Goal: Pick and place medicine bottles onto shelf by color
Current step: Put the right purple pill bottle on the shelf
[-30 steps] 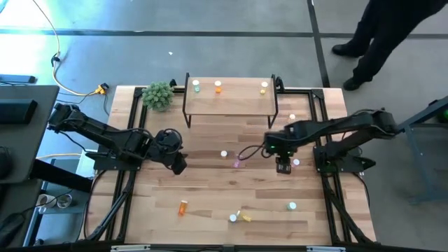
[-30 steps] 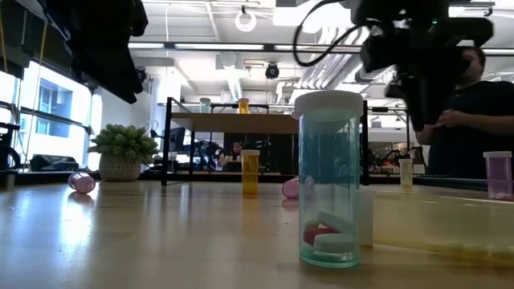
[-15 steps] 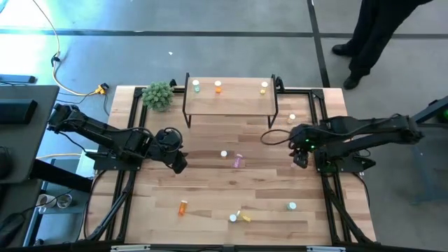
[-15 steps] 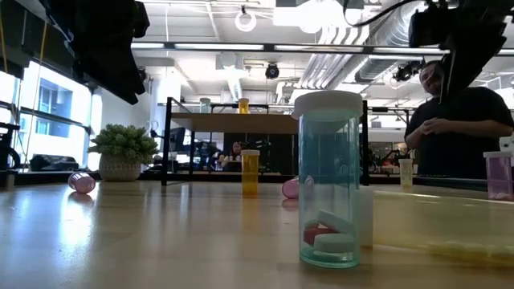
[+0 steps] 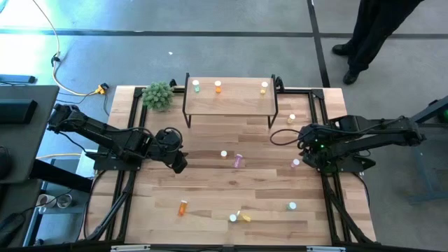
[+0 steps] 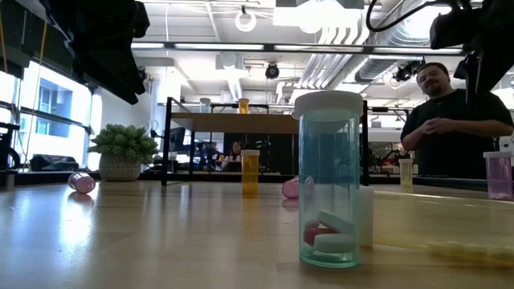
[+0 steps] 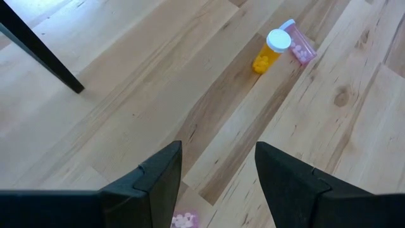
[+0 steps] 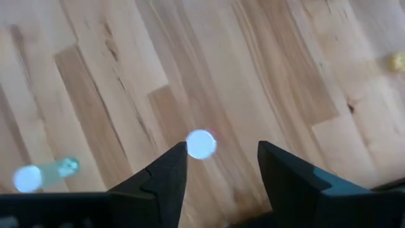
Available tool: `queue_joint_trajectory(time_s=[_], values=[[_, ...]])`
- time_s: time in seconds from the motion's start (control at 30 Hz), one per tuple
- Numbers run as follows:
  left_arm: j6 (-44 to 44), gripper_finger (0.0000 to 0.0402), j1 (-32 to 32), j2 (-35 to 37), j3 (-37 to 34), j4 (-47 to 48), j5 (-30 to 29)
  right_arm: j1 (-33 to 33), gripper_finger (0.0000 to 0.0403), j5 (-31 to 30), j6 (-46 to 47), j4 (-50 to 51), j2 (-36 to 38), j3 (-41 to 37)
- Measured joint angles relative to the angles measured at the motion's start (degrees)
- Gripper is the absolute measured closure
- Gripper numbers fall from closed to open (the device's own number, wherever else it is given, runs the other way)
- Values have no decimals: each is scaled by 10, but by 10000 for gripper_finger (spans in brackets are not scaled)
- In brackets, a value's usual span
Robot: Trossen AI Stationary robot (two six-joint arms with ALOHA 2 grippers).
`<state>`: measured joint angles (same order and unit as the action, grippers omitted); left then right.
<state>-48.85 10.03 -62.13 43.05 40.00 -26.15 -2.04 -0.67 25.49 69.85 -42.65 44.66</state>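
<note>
Light plank tabletop fills your high view, with a person standing beyond it in the low view. Your right gripper hangs at the table's right side, fingers apart and empty; an upright pink translucent bottle with a white cap stands just beside it. Your left gripper waits at the left side, fingers also apart and empty. Between the two grippers a pink bottle lies on its side, long axis running toward the small raised light-wood shelf on black legs, beside an upright orange bottle. Three capped bottles stand on that shelf: green, orange, yellow. No label writing is readable on any bottle.
</note>
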Motion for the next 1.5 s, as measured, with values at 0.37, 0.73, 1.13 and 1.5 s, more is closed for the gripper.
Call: queue_joint_trajectory(time_s=[0.37, 0.73, 1.13, 1.5], values=[[-4, 213, 0, 0, 0, 0, 0, 0, 201, 0, -110, -12, -1, -14], [-4, 213, 0, 0, 0, 0, -1, 0, 201, 22, -97, -35, -1, -76], [-4, 213, 0, 0, 0, 0, -2, 0, 202, 42, -75, -77, -34, -81], [9, 213, 0, 0, 0, 0, -2, 0, 202, 59, -75, -87, -129, -81]])
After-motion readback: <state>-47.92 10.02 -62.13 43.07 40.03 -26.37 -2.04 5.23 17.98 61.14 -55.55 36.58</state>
